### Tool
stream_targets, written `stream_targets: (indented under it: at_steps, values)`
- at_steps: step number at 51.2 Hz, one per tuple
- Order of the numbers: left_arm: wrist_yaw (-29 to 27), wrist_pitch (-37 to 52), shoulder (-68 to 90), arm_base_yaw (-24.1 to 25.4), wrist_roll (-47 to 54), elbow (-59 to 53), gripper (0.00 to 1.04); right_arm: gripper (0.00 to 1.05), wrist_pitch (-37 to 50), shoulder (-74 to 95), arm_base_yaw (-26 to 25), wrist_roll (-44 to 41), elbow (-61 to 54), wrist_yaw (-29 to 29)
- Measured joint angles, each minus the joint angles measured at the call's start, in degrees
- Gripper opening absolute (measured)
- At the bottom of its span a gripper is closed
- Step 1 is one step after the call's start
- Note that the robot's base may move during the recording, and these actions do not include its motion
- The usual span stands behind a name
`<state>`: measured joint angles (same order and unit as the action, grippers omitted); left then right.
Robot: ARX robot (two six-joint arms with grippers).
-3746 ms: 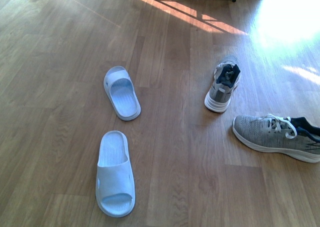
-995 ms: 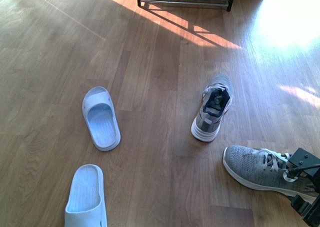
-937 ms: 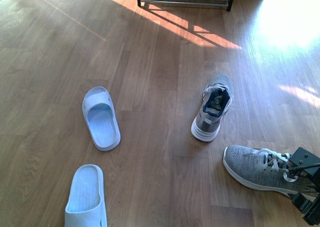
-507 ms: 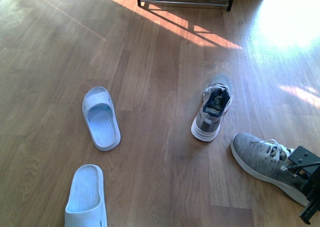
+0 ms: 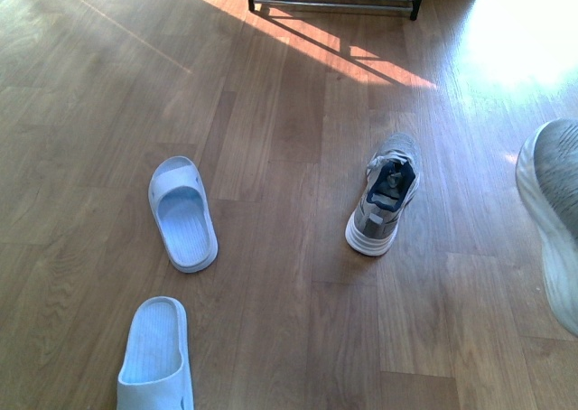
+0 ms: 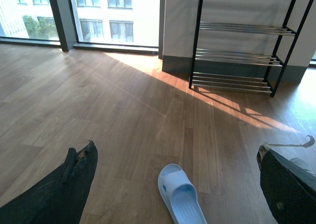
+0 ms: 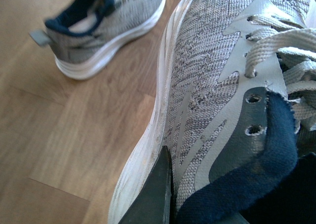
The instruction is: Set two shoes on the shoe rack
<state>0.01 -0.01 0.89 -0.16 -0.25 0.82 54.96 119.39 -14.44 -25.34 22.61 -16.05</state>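
Since the sneaker (image 7: 207, 76) seems light and soft, my right claw (image 7: 212, 204) clamps its collar; my left claw (image 6: 176, 147) gapes.

The floor (image 5: 271, 112) is wood plank, smooth, with a soft sheen that glares white where the sun lands. The raised sneaker (image 7: 212, 86) is coarse grey knit cloth with smooth grey overlays, flat woven white laces, a fuzzy navy cloth lining and a scuffed white rubbery sole. The slides (image 5: 183, 213) look like smooth, matt rubber. The shoe rack (image 6: 242, 41) has black metal uprights and shiny silver rods. The left end effector (image 6: 177, 149) has black, rough pads (image 6: 74, 179), worn at the tips.
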Motion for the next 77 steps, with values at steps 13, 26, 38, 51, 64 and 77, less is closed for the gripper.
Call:
stream_targets:
  at_steps: [13,26,38,51,64,77]
  values:
    - [0.0,0.0,0.0,0.0,0.0,0.0,0.95,0.01,-15.8,-32.96,2.14,9.6,-9.11,-2.73]
    - [0.0,0.0,0.0,0.0,0.0,0.0,0.95,0.01,-38.29,-76.78,8.44,18.99,-15.08,-1.33]
    - [-0.02,0.0,0.0,0.0,0.0,0.0,0.95,0.01,-38.49,-77.9,8.52,20.17,-15.23,-0.79]
    - [-0.2,0.0,0.0,0.0,0.0,0.0,0.95,0.01,-38.49,-77.88,8.74,20.63,-15.32,-1.38]
    - [-0.15,0.0,0.0,0.0,0.0,0.0,0.95,0.01,-38.49,-77.99,8.74,20.68,-15.39,-0.83]
    - [0.07,0.0,0.0,0.02,0.0,0.0,0.95,0.01,-38.51,-78.01,8.68,20.83,-15.5,-0.33]
